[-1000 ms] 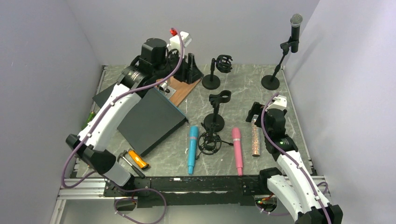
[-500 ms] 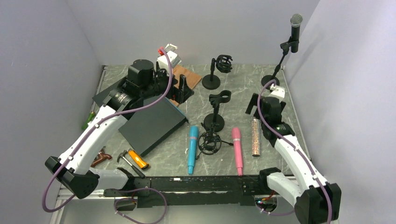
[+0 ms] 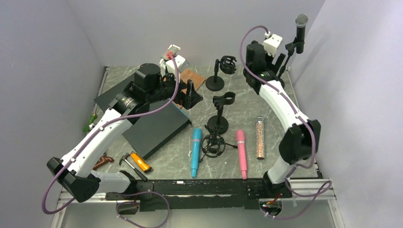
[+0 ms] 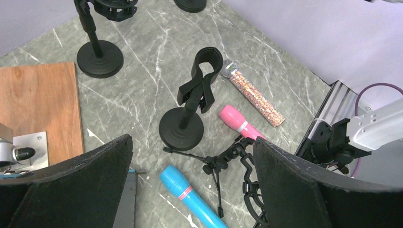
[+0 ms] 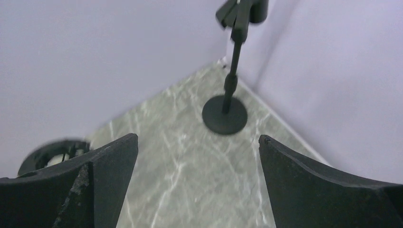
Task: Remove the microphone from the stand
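Set against the view half a second earlier, the left gripper had barely shifted. It hung over the back left of the table, just beside the wooden board, with its fingers spread wide and nothing between them. The right gripper had made the big move, swinging from the middle right of the table up into the back right corner. There it sat close beside the pole of the tall stand, below the microphone. Its fingers also stood wide apart and held nothing; in its wrist view the stand's pole and round base lay ahead, clear of both fingers. With that arm gone, the glitter microphone showed along its whole length.

The microphone stood upright in the tall stand's clip in the back right corner, mesh head on top.

There were four microphones. The blue microphone, the pink microphone and the glitter microphone lay loose near the front, and the fourth was in the tall stand. There were four holders: the tripod mount lying between blue and pink, the clip stand mid-table, the shock-mount stand at the back, and the tall stand. There was one dark case and one wooden board.
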You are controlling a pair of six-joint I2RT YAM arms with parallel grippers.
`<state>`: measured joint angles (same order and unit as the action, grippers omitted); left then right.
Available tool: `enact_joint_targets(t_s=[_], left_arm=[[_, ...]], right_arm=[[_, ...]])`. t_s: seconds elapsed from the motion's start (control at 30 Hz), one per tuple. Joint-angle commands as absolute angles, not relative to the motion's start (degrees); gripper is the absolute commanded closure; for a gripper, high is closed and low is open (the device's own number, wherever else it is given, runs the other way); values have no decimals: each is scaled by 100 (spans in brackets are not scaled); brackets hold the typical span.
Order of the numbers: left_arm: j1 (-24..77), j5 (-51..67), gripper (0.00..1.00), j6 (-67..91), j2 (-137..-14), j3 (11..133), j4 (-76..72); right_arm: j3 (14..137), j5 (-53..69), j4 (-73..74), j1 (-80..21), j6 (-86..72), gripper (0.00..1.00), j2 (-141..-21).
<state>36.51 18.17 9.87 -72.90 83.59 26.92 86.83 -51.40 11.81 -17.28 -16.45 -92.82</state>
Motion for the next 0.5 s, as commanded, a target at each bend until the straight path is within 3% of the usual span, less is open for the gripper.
enact_joint_targets(t_s=[0.0,0.13,0.27,0.37,0.47], left_arm=[[3717,2036,1,1036,-7224,8473,2496],[3923,1909,0,927,-7238,8524,2610],[4113,1605,1,766,-7202,8470,2596],[4135,1532,1,666,-7157,8354,2494],[4148,1295,1,554,-7110,8362,2559]], right_arm=[[9622,-6348,171,-1713,-544,0,-9970],[9386,-6747,-1947,-1713,861,0,-10475],[9424,-7105,-5546,-1714,3752,1,-11435],[10635,-7111,-7750,-1654,6335,1,-12524],[12281,-7023,-7557,-1518,7347,1,-13434]])
